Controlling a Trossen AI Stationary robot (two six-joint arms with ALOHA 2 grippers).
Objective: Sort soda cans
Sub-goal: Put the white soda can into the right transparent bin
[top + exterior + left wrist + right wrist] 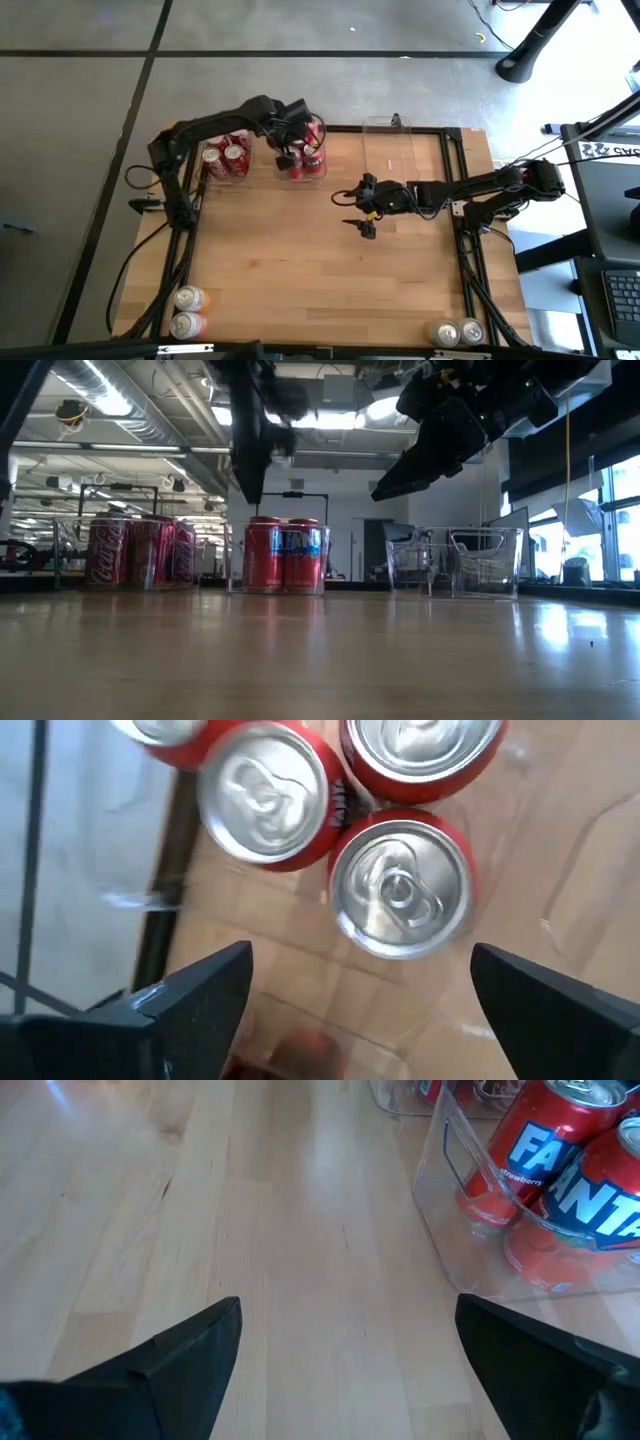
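Mostly sorted: red cans (303,160) stand upright in the middle bin (322,150) at the table's far edge, more red ones (226,158) in the left bin. Left gripper (290,138) hangs above the middle bin, fingers apart, holding nothing. Two cans (187,310) wait at the near left corner, two (456,332) near right. Right gripper (362,210), fingers apart, hovers mid-table over bare wood (300,260).

"Fanta strawberry" on red cans (545,1155); "Coca-Cola" cans (108,552).

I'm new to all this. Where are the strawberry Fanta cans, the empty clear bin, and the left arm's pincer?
Fanta cans (545,1155): right wrist view, on a can's label.
Empty clear bin (400,155): high view, on its floor.
Left pincer (360,990): left wrist view, midway between its open fingertips.
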